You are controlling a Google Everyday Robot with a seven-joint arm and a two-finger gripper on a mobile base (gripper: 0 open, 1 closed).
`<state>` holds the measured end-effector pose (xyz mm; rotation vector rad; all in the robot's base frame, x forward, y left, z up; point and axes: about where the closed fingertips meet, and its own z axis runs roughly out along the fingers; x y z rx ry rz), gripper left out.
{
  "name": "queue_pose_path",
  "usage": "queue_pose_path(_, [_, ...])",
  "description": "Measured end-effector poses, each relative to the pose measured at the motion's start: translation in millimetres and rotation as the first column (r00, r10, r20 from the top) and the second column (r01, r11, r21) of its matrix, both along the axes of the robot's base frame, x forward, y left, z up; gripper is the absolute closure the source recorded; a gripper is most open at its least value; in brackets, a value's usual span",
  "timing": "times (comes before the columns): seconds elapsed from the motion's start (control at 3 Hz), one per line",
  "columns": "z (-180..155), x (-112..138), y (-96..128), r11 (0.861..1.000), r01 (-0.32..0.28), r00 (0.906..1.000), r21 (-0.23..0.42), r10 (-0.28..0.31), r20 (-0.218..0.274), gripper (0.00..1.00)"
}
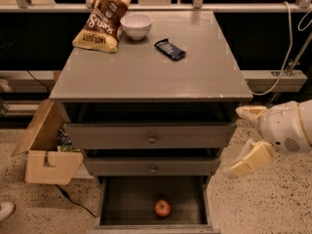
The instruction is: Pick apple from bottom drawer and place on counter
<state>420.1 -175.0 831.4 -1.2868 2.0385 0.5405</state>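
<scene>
Red-orange round apple [163,208] near front edge of open grey bottom drawer [126,199], cream two-finger gripper [245,139] spread wide, empty, below right front corner of flat grey counter [146,69].

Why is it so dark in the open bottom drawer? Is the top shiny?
Camera view: the deep grey bottom drawer lies in shadow below the other drawers, yet the small red-orange apple shows clearly; the smooth grey counter carries a soft pale sheen; the cream two-finger gripper, open to the right of those drawers, is brightly lit.
</scene>
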Motion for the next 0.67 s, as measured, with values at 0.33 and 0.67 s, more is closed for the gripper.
queue_pose_path(0.33, [0,0,-1,1.0,-0.002,1.0,-0.006,0.002,0.001,0.0])
queue_pose_path(0.67, [-49,2,-13,0.999,0.045,0.9986,-0.028,-0.046,-0.026,0.0])
